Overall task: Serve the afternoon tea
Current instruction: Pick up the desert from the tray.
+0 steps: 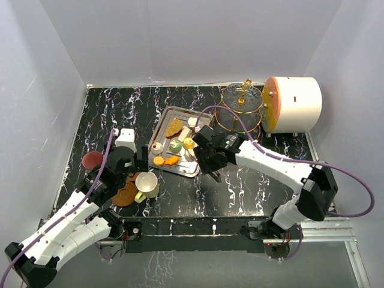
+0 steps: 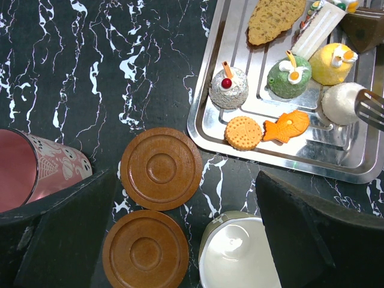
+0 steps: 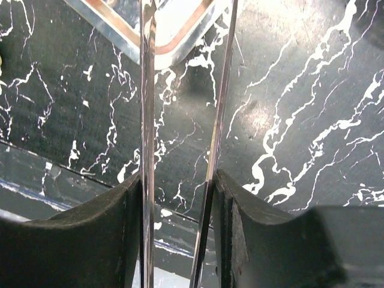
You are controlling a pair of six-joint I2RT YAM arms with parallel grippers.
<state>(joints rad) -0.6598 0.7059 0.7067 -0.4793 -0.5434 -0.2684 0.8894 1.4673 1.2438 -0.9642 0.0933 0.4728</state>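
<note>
Small cakes lie on the steel tray (image 2: 282, 161): a cherry-topped one (image 2: 228, 87), green (image 2: 289, 76), yellow (image 2: 338, 63), a white ball (image 2: 341, 103), an orange biscuit (image 2: 243, 132) and an orange fish (image 2: 287, 126). Two brown saucers (image 2: 161, 168) (image 2: 145, 251), the cream cup (image 2: 240, 255) and the maroon cup (image 2: 36, 174) stand left of the tray. My left gripper (image 2: 186, 240) is open above the saucers and cream cup. My right gripper (image 3: 180, 186) is shut on metal tongs (image 3: 147, 120), whose tips (image 2: 371, 108) are beside the white ball. The glass stand (image 1: 242, 102) stands at the back right.
A big white cylinder with an orange end (image 1: 294, 103) lies right of the stand. Grey walls close in the black marble table (image 1: 120, 114) on three sides. A brown bread piece (image 2: 273, 18) and a white slice (image 2: 318, 30) lie at the tray's far end.
</note>
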